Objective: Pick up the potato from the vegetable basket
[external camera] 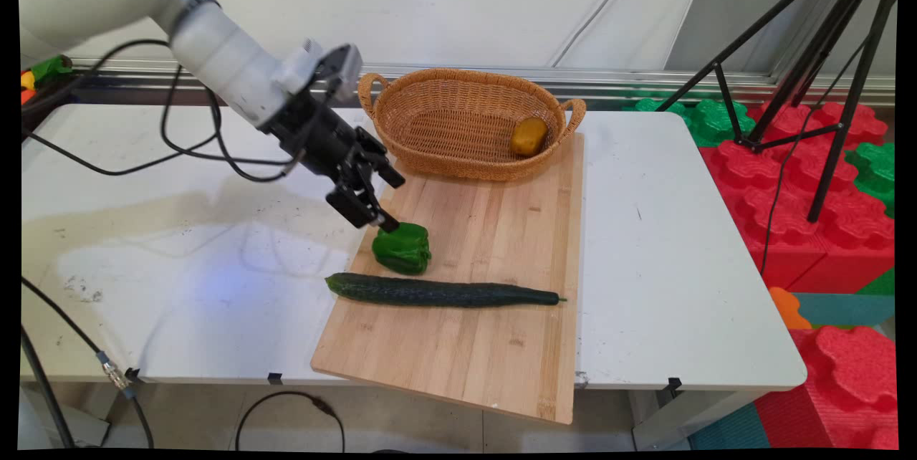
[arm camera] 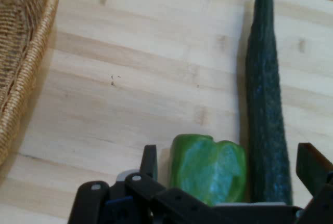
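A green bell pepper (external camera: 402, 248) lies on the wooden cutting board (external camera: 487, 360), just behind a long dark cucumber (external camera: 440, 293). My gripper (external camera: 392, 200) hangs open right above and behind the pepper, the fingertips still a few centimetres above its top. In the hand view the pepper (arm camera: 208, 167) sits between the two spread fingers (arm camera: 149, 160), and the cucumber (arm camera: 265, 104) runs alongside it on the board (arm camera: 130, 78). Nothing is held.
A wicker basket (external camera: 458, 75) stands at the board's far end with a yellow vegetable (external camera: 529, 136) inside; its rim (arm camera: 31, 63) shows in the hand view. Black cables (external camera: 179, 152) trail over the table's left. A tripod (external camera: 824, 87) and red foam blocks (external camera: 809, 209) stand beyond the right edge.
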`<state>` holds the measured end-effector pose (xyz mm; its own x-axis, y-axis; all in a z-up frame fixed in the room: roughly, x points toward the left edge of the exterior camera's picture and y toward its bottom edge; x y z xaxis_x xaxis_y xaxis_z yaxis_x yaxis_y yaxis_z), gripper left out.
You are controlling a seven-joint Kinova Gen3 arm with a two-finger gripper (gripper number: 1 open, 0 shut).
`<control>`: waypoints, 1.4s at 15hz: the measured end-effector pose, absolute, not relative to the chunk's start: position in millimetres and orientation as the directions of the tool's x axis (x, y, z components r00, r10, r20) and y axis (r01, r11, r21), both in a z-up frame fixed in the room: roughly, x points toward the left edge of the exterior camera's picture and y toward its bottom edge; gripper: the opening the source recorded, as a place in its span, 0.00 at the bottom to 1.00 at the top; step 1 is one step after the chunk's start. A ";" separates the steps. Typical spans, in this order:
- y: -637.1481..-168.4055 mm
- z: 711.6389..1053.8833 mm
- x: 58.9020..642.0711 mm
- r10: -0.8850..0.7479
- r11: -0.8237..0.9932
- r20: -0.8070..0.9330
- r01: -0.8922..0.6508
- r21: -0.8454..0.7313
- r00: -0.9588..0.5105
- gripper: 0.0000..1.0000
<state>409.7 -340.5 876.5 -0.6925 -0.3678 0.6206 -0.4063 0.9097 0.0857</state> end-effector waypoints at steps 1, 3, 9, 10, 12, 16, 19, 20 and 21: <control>-337.1 885.2 415.3 -0.368 0.909 0.631 -0.408 0.088 -0.683 1.00; -330.7 901.6 426.3 -0.364 0.908 0.650 -0.410 0.088 -0.666 1.00; -316.9 950.5 456.4 -0.342 0.902 0.717 -0.427 0.069 -0.608 1.00; -314.1 960.3 463.1 -0.339 0.899 0.729 -0.433 0.065 -0.595 1.00; -311.3 970.1 470.8 -0.337 0.896 0.740 -0.440 0.062 -0.582 1.00; -305.4 987.8 485.7 -0.337 0.889 0.757 -0.455 0.059 -0.559 1.00; -302.0 994.4 491.6 -0.343 0.884 0.761 -0.463 0.063 -0.551 1.00; -301.1 995.6 492.5 -0.345 0.883 0.762 -0.465 0.065 -0.548 1.00; -300.3 997.5 493.5 -0.347 0.881 0.764 -0.469 0.066 -0.544 1.00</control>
<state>493.5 -300.3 997.5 -0.5443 -0.3466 0.7639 -0.4687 0.8809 0.0658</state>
